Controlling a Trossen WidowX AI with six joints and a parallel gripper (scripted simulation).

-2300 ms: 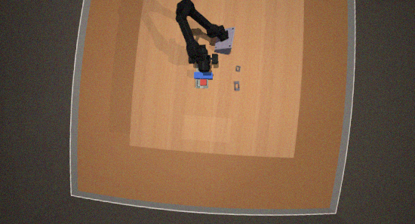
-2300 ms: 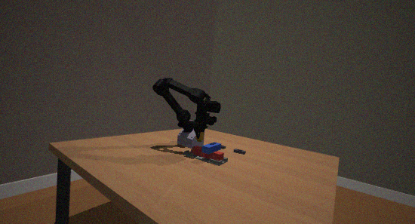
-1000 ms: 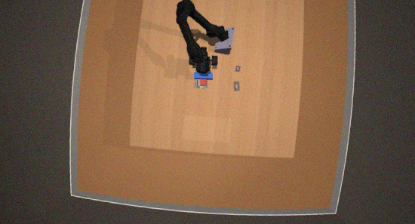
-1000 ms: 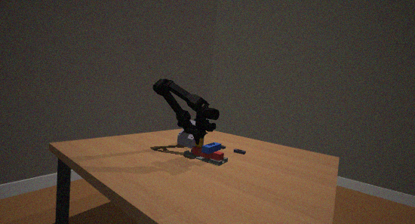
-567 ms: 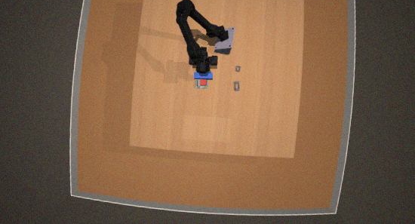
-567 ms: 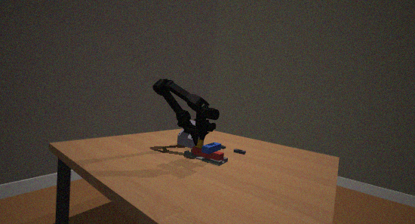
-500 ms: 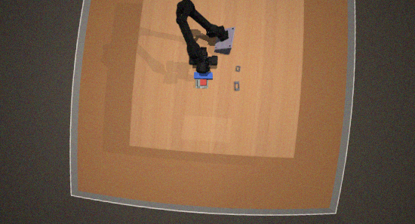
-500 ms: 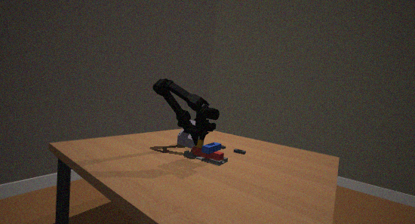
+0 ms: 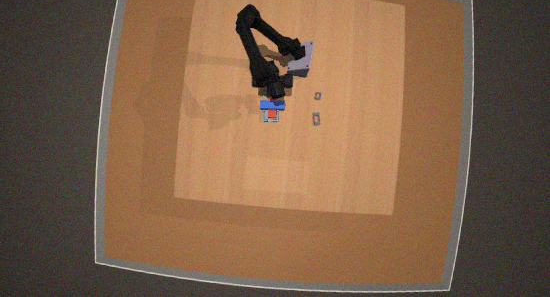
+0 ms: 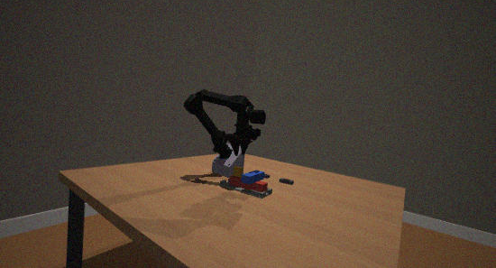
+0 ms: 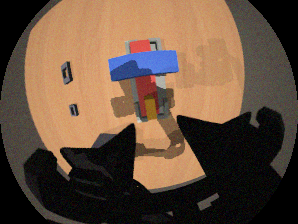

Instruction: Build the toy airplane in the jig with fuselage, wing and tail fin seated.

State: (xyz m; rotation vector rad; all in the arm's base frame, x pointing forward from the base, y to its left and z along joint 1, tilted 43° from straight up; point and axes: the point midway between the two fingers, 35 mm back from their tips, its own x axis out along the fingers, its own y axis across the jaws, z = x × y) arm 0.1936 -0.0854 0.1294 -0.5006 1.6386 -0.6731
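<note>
Well, the gripper has its fingers apart, with a good gap between them, and they hold nothing. A pale patch shows on the dark part behind the fingers, too blurry to tell what it is.

Just past the tips in the wrist view is the yellow fin. It stands up on the tail end of the red body. The body lies in the gray cradle and looks flat. Its long way goes up and down in the top view, with the tail toward the arm's base and the nose pointing away.

The blue wing sits on top of the body, nearer the nose. Its long way goes across the body, sticking out on both sides. I can't see if the tabs are all the way in.

Off to one side, well apart from the cradle, a big ring and a small ring lie on the table.
</note>
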